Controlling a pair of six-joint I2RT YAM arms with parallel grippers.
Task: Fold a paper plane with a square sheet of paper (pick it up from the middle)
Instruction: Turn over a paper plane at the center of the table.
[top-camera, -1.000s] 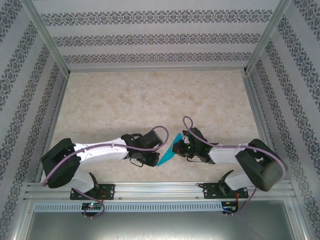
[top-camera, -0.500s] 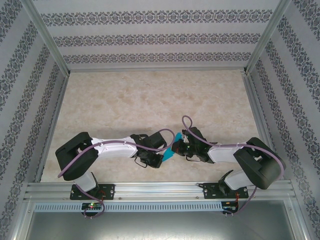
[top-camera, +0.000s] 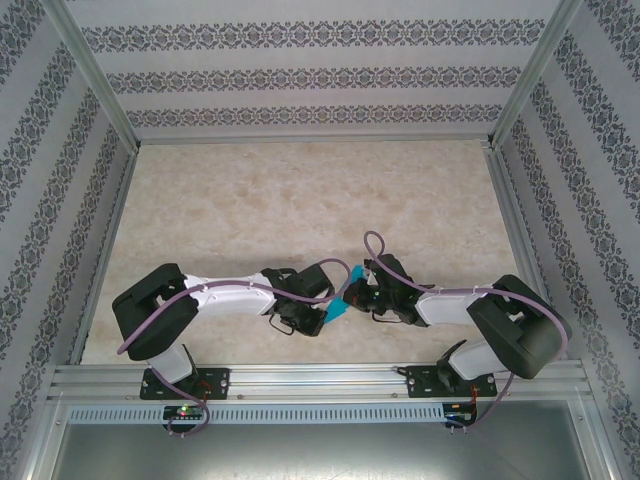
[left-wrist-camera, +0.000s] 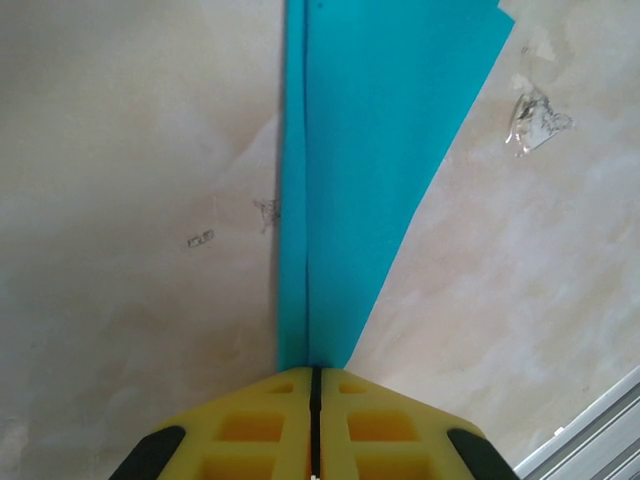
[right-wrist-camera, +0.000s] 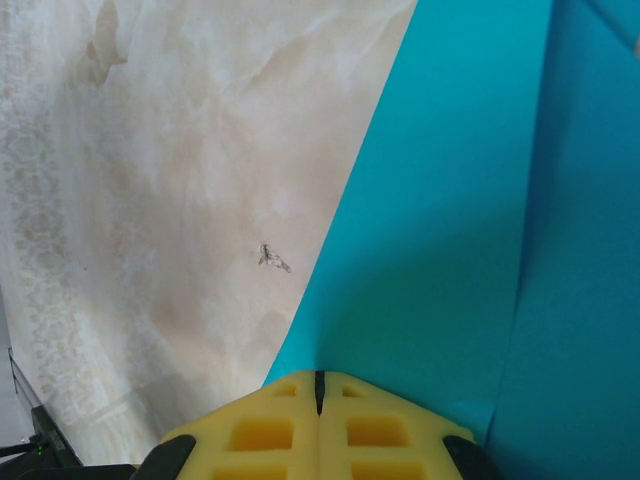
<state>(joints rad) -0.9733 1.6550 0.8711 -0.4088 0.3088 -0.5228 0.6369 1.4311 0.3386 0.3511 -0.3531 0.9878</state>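
Paper plane lies pressed under the shut right jaws, marbled table beneath.

Teal-blue sheet of paper, folded narrow and tapered, lengthwise crease

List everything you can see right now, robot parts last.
paper: one, teal, folded with a centre crease, between the two arms
table: one, beige marble, enclosure floor
clear scrap: one, transparent, on the table beside the paper
walls: three, white with grey patterned stripes, around the table
rail: one, aluminium, near edge
left arm: one, white and black; left jaws yellow, shut on the paper
right arm: one, white and black; right jaws yellow, shut, pressing down on the paper
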